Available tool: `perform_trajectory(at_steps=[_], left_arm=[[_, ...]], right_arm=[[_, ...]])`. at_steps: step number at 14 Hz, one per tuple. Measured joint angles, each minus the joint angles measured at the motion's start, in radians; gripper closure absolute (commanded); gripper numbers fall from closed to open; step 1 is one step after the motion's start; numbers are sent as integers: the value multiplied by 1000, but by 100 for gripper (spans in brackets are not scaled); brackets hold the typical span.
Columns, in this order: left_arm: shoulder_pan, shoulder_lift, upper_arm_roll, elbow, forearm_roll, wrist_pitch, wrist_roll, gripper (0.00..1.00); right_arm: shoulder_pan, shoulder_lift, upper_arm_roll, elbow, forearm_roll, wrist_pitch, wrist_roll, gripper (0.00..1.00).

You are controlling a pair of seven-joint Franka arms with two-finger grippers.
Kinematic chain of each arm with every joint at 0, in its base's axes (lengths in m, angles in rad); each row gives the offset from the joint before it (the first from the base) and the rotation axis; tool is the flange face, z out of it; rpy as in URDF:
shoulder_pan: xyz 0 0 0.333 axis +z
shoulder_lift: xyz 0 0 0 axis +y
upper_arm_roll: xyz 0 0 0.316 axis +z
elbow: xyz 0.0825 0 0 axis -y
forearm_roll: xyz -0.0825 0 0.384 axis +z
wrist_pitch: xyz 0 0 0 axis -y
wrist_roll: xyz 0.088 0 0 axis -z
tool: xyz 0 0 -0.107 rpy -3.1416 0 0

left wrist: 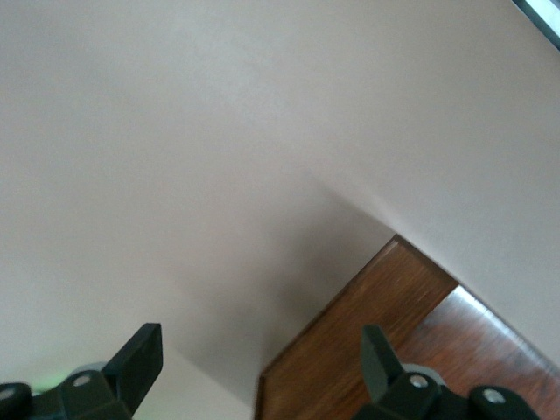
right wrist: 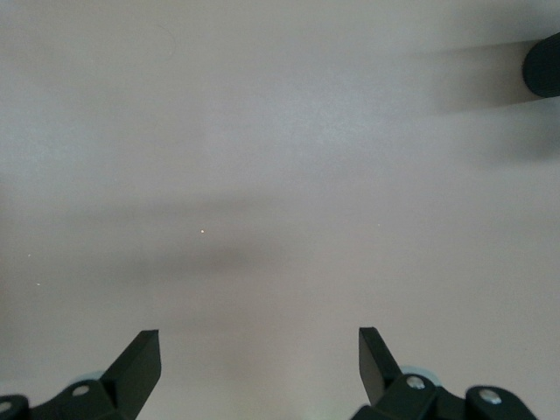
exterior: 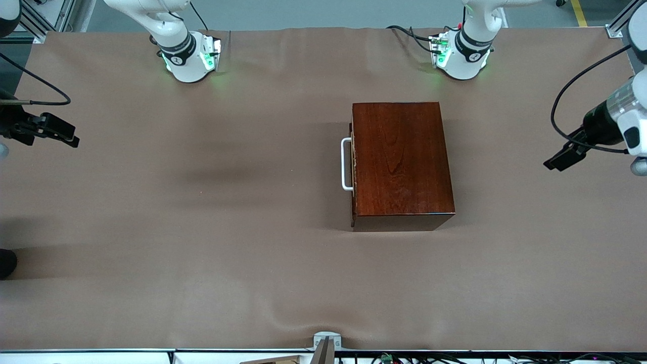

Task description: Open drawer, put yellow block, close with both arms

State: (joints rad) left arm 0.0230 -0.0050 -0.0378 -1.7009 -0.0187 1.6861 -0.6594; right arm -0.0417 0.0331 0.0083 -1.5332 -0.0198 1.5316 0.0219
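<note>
The dark reddish-brown wooden box (exterior: pixel 402 162) stands in the middle of the table, nearer the left arm's end. Its drawer is shut, and the white U-shaped handle (exterior: pixel 346 164) faces the right arm's end. A corner of the box shows in the left wrist view (left wrist: pixel 367 341). My left gripper (exterior: pixel 561 161) is open and empty, up in the air over the table's edge at the left arm's end; it also shows in the left wrist view (left wrist: pixel 260 350). My right gripper (exterior: pixel 63 132) is open and empty over the table's edge at the right arm's end; it also shows in the right wrist view (right wrist: pixel 260 350). The yellow block is out of view.
The brown table cover (exterior: pixel 202 227) is wrinkled along the front edge. A small grey bracket (exterior: pixel 326 341) sits at the middle of that edge. A dark round thing (exterior: pixel 6 263) shows at the right arm's end, also in the right wrist view (right wrist: pixel 544 66).
</note>
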Motion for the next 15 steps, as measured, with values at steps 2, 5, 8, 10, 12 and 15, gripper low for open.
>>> perform_trajectory(at_steps=[2,5,8,10,12,15], left_arm=[[18,-20,2,-3,0,-12,131,0],[15,-30,-6,-2,0,-16,288,0],[4,-31,-12,21,0,-16,458,0],[-5,-31,-16,33,1,-23,540,0],[-7,-31,-36,39,19,-51,595,0],[-8,-32,-56,52,34,-103,621,0]], right_arm=[[0,0,0,0,0,0,0,0],[0,0,0,0,0,0,0,0],[0,0,0,0,0,0,0,0],[0,0,0,0,0,0,0,0],[0,0,0,0,0,0,0,0],[0,0,0,0,0,0,0,0]])
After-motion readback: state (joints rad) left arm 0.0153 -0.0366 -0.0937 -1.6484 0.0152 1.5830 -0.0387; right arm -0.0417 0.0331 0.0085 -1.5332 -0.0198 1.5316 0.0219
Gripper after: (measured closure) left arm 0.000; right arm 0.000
